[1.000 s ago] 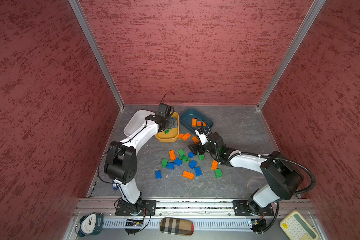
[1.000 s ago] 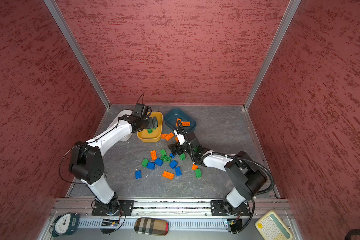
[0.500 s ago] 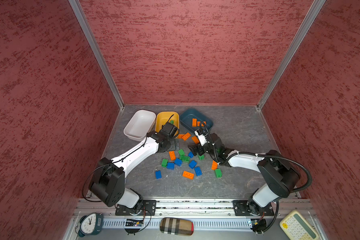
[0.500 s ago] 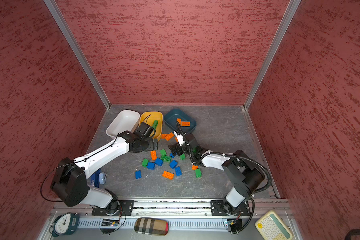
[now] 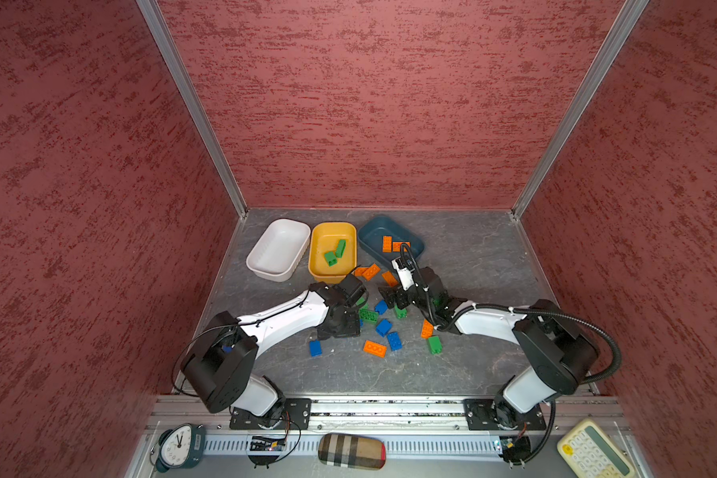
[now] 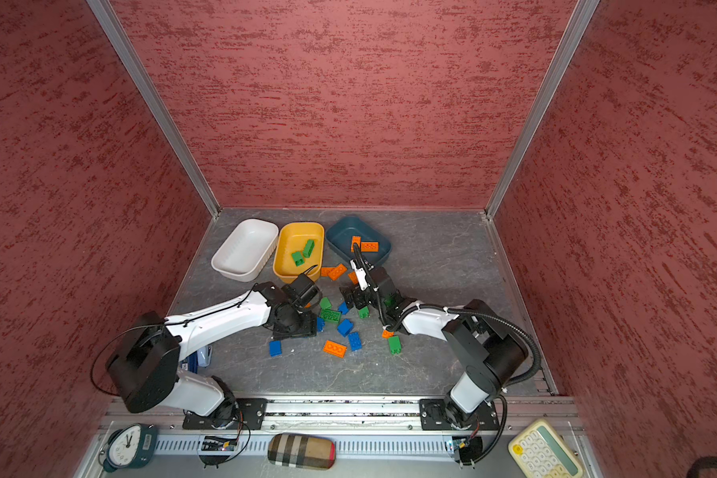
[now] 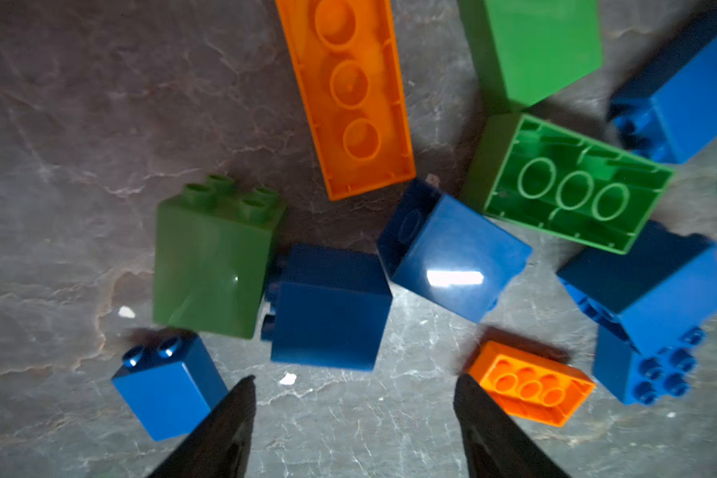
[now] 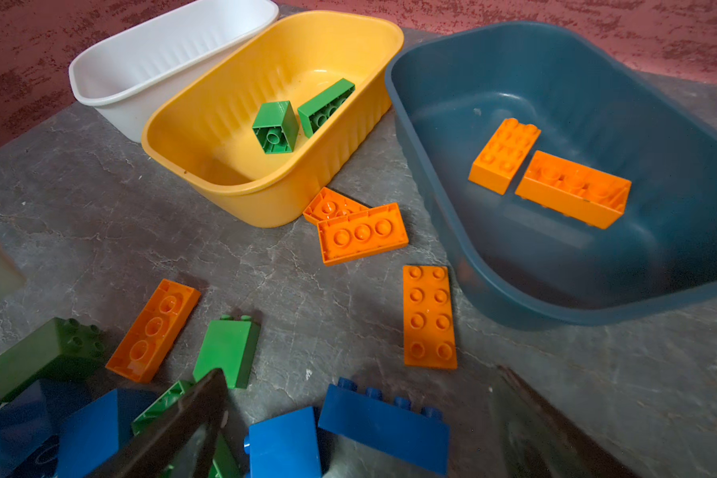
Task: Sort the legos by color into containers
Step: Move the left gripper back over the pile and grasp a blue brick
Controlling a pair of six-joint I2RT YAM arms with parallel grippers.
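Loose blue, green and orange legos [image 5: 383, 327] lie scattered on the counter [image 5: 472, 364]. The left fingers [image 7: 224, 430] hang apart, empty, above them. The right fingers [image 8: 183, 426] gape wide, gripping nothing. Far back sit the white tub [image 5: 280, 248], the yellow tub [image 5: 321, 242] holding two green bricks [image 5: 330, 258], and the teal tub [image 5: 373, 238] holding two orange bricks [image 5: 386, 243].

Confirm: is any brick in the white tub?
No, the white tub is bare inside; two green bricks lie in the yellow tub.
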